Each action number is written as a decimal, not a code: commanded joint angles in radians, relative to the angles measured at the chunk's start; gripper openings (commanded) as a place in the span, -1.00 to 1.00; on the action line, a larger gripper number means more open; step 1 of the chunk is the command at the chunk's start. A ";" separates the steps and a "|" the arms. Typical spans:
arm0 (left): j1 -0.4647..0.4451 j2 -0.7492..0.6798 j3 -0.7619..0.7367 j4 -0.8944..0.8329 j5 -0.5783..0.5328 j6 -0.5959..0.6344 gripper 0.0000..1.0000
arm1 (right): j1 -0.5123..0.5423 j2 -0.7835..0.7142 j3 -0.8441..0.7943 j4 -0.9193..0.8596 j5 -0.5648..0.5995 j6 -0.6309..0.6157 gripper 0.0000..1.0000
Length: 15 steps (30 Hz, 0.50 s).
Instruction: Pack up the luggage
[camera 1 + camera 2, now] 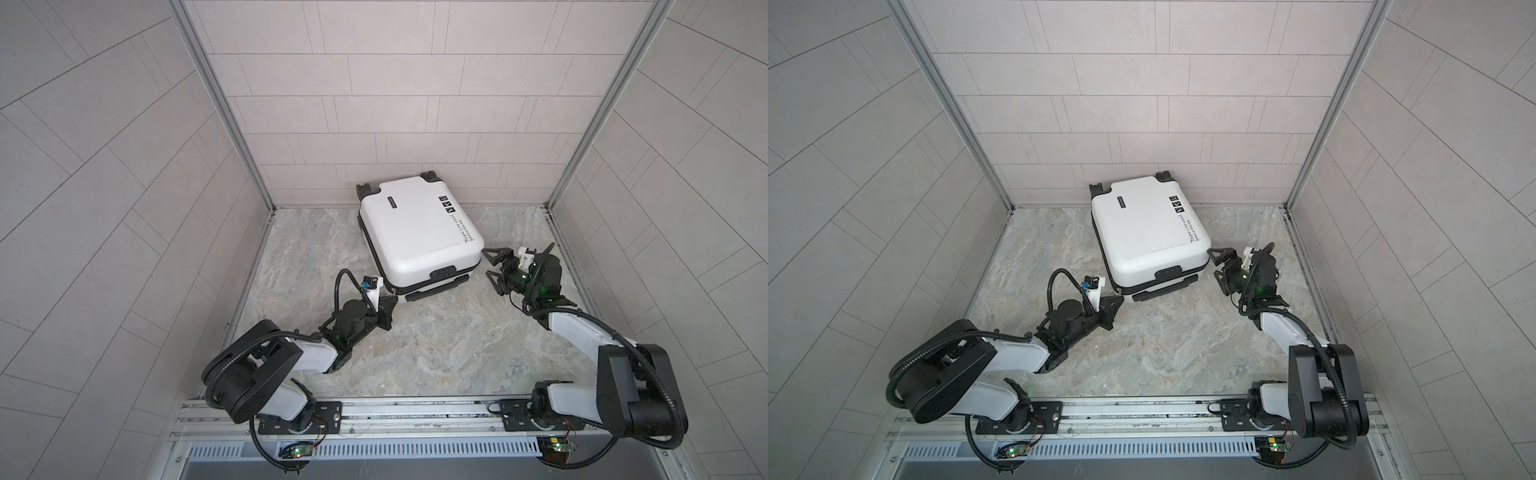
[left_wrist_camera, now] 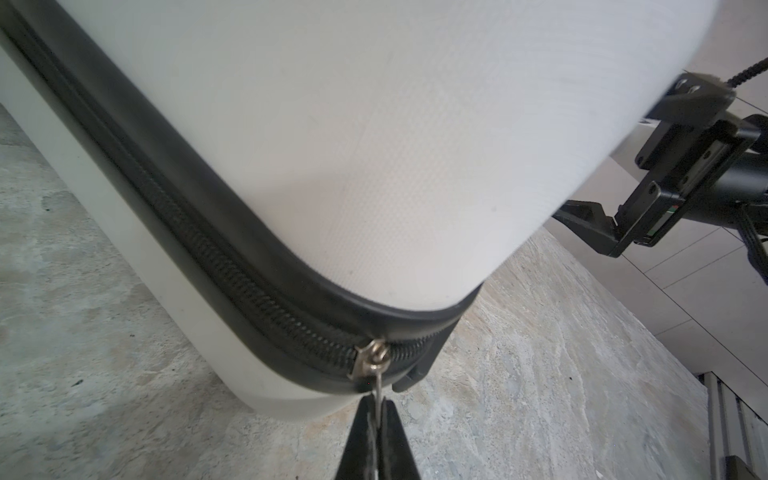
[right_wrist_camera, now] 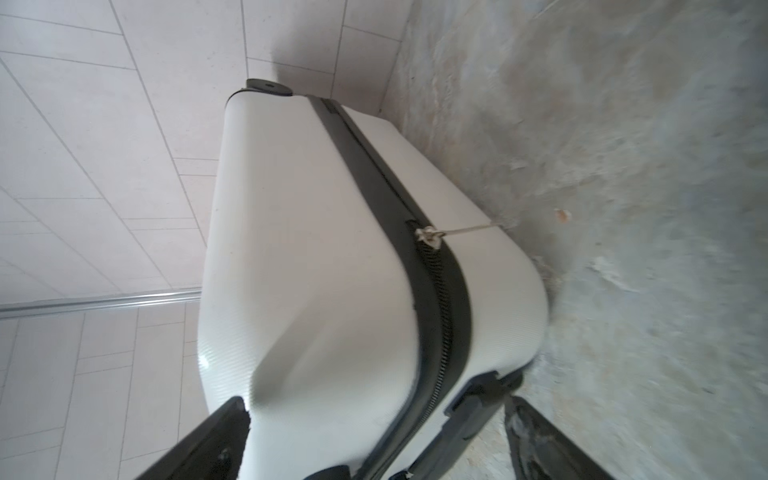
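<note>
Luggage (image 1: 419, 232) lying flat at the far middle of the tabletop (image 1: 436, 353), wheels toward the far wall, white lid down on the base, printed text and three square icons facing up. Contents hidden under the lid. Judging by the lowered lid: filling probably over, zipping under way. Left tool (image 2: 377, 432) clamped tight on the thin metal pull tab (image 2: 379, 399) of a zipper slider (image 2: 372, 360) at the near left corner of the case, meshed teeth running away from it along the left side. Second slider (image 3: 428, 236) partway along the right side, tab lying loose, held by nothing. Probably still unzipped somewhere between the two sliders, around the near edge, though not sharp enough in any view to be sure. Right tool (image 1: 492, 268) spread wide around the near right corner, one finger (image 3: 216, 440) pressed against the upper shell, the other low beside the base and seemingly clear of it; gripping nothing, most likely bracing the case against the left tool's pull. Left to do, at a guess: drawing both sliders along the near edge to meet, then letting go.
</note>
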 commanded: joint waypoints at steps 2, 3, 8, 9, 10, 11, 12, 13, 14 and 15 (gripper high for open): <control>-0.010 -0.028 0.018 0.143 0.035 0.025 -1.00 | -0.021 -0.007 -0.006 -0.149 -0.022 -0.104 0.59; -0.010 -0.029 0.018 0.143 0.034 0.025 -1.00 | -0.021 0.011 -0.006 -0.141 -0.025 -0.110 0.46; -0.010 -0.033 0.020 0.134 0.035 0.022 -1.00 | -0.016 0.123 0.009 -0.062 -0.053 -0.108 -0.18; -0.010 -0.034 0.021 0.130 0.034 0.022 -1.00 | -0.013 0.147 0.018 -0.053 -0.057 -0.109 -0.21; -0.010 -0.032 0.023 0.129 0.034 0.022 -1.00 | -0.008 0.167 0.027 -0.042 -0.059 -0.109 -0.23; -0.010 -0.033 0.023 0.126 0.034 0.022 -1.00 | -0.003 0.183 0.034 -0.034 -0.059 -0.109 -0.24; -0.010 -0.034 0.024 0.127 0.036 0.022 -1.00 | 0.001 0.198 0.041 -0.023 -0.059 -0.109 -0.25; -0.010 -0.033 0.026 0.125 0.036 0.022 -1.00 | 0.006 0.211 0.048 -0.010 -0.058 -0.105 -0.27; -0.010 -0.035 0.025 0.124 0.034 0.021 -1.00 | 0.010 0.224 0.052 0.005 -0.058 -0.101 -0.29; -0.010 -0.036 0.025 0.121 0.034 0.021 -1.00 | 0.013 0.237 0.056 0.025 -0.058 -0.092 -0.30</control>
